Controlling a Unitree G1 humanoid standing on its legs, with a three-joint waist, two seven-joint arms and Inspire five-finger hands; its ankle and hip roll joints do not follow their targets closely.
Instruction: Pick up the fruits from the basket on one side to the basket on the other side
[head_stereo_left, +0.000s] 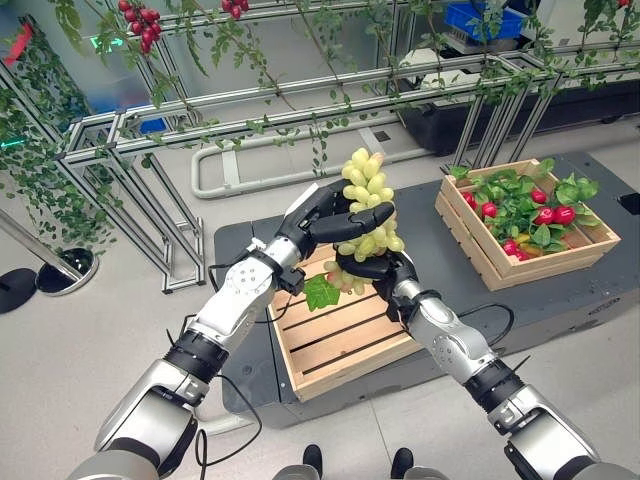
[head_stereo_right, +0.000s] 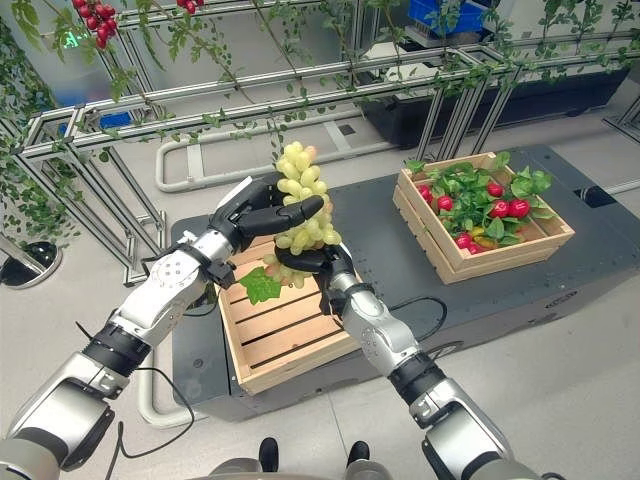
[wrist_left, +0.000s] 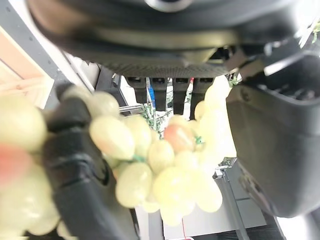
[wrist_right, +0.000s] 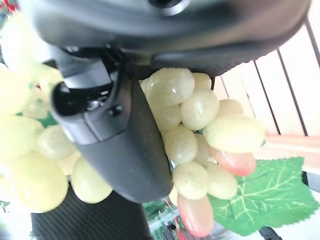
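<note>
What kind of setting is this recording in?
Probably a mock orchard or greenhouse test area indoors: metal frames hung with vines, wooden crates on a dark platform, the right hand holding grapes.

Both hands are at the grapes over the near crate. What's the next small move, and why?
Probably carry the grapes toward the far crate on the robot's right. The left hand is opening and the right hand grips the bunch, which hangs above the near crate, and the far crate already holds red fruit among leaves.
</note>
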